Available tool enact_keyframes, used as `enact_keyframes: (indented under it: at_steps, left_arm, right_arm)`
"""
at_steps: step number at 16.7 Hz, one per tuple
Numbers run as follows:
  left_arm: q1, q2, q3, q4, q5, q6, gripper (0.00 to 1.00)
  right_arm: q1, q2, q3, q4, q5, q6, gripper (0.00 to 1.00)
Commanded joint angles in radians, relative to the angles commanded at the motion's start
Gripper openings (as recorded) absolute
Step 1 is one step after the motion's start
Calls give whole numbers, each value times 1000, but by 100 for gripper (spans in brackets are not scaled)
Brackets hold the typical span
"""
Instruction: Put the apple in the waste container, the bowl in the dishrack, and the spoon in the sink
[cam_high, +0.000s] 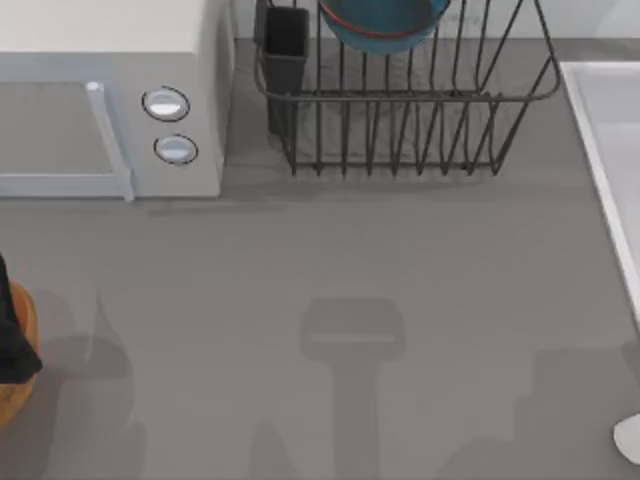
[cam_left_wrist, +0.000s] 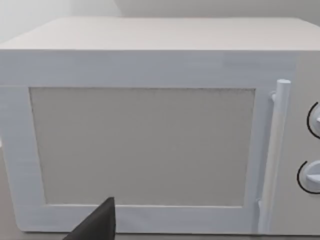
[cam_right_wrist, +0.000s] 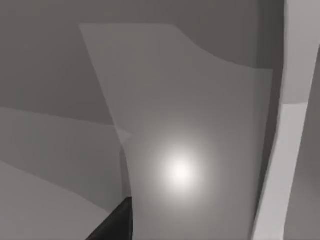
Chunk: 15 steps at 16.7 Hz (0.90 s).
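Observation:
The blue-teal bowl (cam_high: 383, 25) with its reddish rim sits inside the black wire dishrack (cam_high: 400, 110) at the back. At the table's left edge is the orange-brown waste container (cam_high: 18, 360), with a black part of my left arm (cam_high: 14, 345) over it. The apple is out of view. A white part of my right arm shows at the front right corner. Along the right edge runs the pale sink (cam_high: 600, 120). A dark part of my left gripper (cam_left_wrist: 100, 222) faces the microwave. A dark part of my right gripper (cam_right_wrist: 116, 225) is beside a pale glossy surface.
A white microwave (cam_high: 110, 100) with two dials and a door handle stands at the back left, close in front of the left wrist camera. A dark cutlery cup (cam_high: 286, 45) hangs at the rack's left corner. Bare grey tabletop (cam_high: 330, 330) spans the middle.

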Motion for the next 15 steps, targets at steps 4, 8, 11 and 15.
enact_keyframes:
  at_steps: [4,8,11,15]
  left_arm:
    - [0,0,0,0,0,0,100]
    - [0,0,0,0,0,0,100]
    - [0,0,0,0,0,0,100]
    - [0,0,0,0,0,0,100]
  right_arm:
    - [0,0,0,0,0,0,0]
    - [0,0,0,0,0,0,0]
    - [0,0,0,0,0,0,0]
    - [8,-85,65,-136,29,35,0]
